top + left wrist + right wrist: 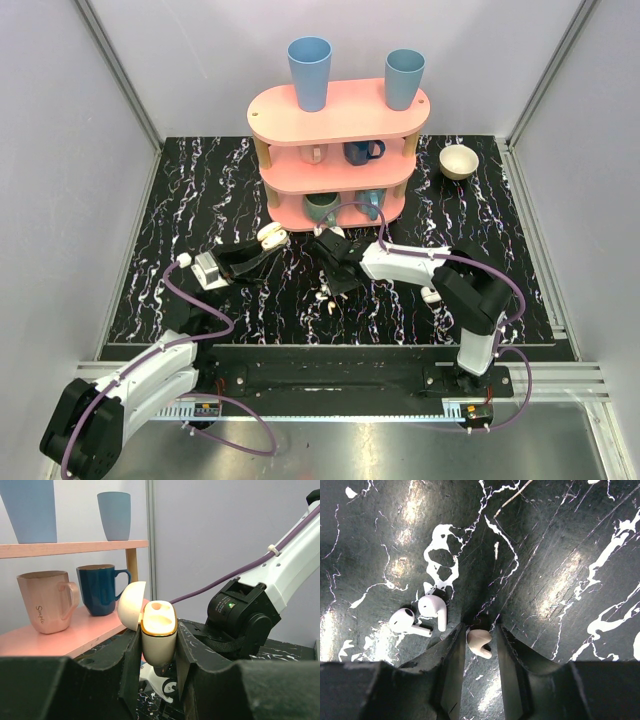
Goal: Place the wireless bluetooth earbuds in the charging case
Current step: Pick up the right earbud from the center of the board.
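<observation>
My left gripper is shut on the cream charging case, holding it upright above the table with its lid flipped open to the left; the case also shows in the top view. My right gripper is low over the black marble table, its jaws narrowly apart around a cream earbud that touches the left finger. In the top view it is at the table's middle. Two white earbuds with short stems lie on the table just left of its fingers.
A pink three-tier shelf stands at the back with mugs on it and two blue cups on top, close behind the held case. A beige bowl sits back right. A small white object lies by the right arm.
</observation>
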Motion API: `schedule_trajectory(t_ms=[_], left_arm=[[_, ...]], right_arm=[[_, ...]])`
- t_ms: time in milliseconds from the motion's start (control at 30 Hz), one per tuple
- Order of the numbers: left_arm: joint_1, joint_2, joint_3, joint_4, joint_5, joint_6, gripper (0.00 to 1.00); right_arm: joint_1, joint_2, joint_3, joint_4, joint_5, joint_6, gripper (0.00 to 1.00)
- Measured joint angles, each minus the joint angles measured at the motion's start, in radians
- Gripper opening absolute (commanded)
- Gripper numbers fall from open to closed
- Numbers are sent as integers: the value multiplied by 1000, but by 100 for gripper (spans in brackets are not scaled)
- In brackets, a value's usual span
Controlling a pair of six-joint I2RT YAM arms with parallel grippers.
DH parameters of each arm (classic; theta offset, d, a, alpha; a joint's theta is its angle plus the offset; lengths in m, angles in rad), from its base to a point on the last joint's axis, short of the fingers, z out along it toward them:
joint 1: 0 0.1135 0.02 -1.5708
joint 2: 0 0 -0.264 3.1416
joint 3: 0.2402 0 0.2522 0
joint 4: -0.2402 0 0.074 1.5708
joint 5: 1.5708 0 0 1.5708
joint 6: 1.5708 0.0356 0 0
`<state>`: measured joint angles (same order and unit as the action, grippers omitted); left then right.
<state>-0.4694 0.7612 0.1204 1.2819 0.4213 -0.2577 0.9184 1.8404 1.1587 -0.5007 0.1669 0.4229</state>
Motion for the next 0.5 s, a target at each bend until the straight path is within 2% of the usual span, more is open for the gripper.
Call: schedule_trajectory(t_ms=[267,333,400,500], left_arm=[[0,0,0,0,0,0,0],[0,0,0,0,0,0,0],[0,0,0,0,0,0,0],[0,0,0,0,0,0,0]], right_arm=[[0,0,0,-3,0,5,37],[0,0,0,-5,0,6,31],[0,0,0,-8,0,7,29],[0,0,2,-12,1,10,17]])
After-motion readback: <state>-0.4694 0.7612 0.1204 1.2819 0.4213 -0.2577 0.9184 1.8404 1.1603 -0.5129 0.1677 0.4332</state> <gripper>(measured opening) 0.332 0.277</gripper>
